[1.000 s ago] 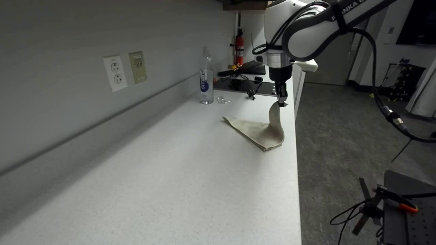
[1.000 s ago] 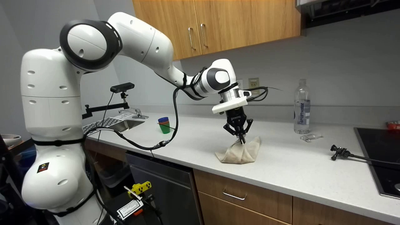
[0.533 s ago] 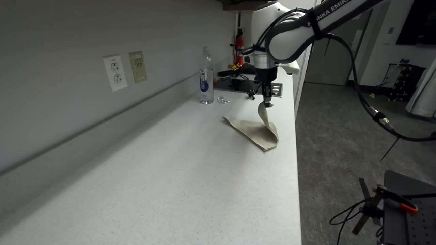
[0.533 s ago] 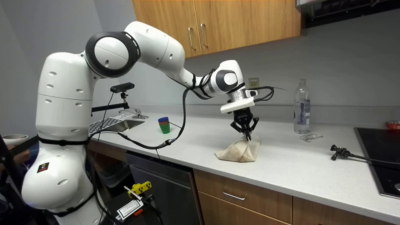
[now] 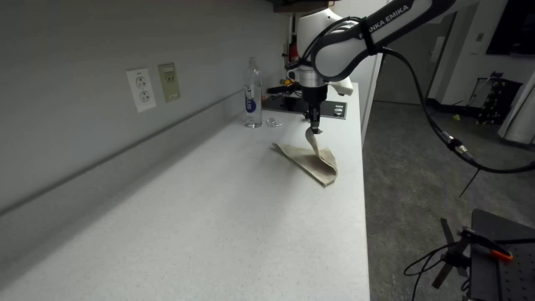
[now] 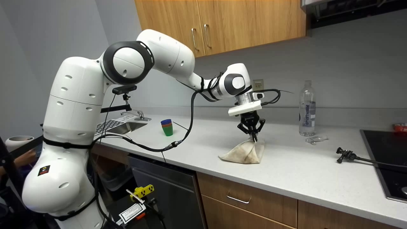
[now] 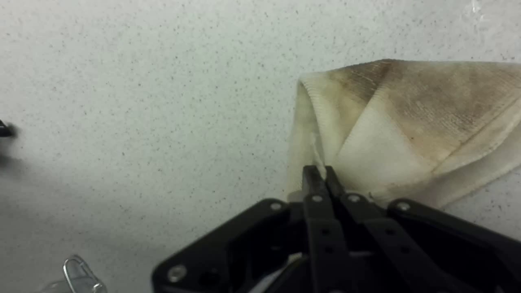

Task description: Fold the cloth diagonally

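Observation:
The cloth lies on the counter near its front edge, pale beige with brown stains. It shows in both exterior views and in the wrist view. It is partly folded, with layers stacked at its near side. One flap is raised and curls up to my gripper. The gripper also shows in an exterior view and in the wrist view. Its fingers are shut on the cloth's edge and hold it above the rest of the cloth. The part between the fingers is mostly hidden.
A water bottle stands by the wall, with a small clear plastic piece beside it. A black mount with a cable lies near the cooktop. Stacked cups stand near the sink. The counter's front edge is close to the cloth.
My gripper has moved away from the counter's front edge toward the wall, carrying the held cloth edge with it. The raised flap now curls further over the rest of the cloth.

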Available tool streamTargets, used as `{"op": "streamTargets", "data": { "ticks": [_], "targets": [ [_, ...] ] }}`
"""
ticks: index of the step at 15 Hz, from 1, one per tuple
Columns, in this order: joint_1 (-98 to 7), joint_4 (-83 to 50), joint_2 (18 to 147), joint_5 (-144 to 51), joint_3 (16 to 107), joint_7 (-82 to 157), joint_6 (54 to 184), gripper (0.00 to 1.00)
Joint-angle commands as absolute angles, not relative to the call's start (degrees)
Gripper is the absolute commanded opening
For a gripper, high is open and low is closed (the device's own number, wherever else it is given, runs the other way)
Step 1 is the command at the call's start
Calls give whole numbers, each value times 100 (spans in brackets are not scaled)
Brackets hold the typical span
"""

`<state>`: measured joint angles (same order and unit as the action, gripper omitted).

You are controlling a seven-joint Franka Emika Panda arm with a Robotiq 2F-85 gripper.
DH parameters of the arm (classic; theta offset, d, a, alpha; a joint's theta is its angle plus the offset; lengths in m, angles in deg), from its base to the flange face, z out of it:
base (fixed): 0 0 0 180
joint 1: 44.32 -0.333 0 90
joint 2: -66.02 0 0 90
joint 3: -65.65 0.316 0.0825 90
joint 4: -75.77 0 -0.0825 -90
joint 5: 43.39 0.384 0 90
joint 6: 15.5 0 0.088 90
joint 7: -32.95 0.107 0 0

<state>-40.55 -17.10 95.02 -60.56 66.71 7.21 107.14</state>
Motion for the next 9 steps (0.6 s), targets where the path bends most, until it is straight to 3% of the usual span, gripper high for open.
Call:
{"op": "streamTargets", "data": {
  "ticks": [1, 9],
  "targets": [
    [-4102, -1286, 9786, -5886, 6722, 711, 10699, 1],
    [-4163, -773, 10125, -5776, 6747, 854, 10680, 1]
  ]
}}
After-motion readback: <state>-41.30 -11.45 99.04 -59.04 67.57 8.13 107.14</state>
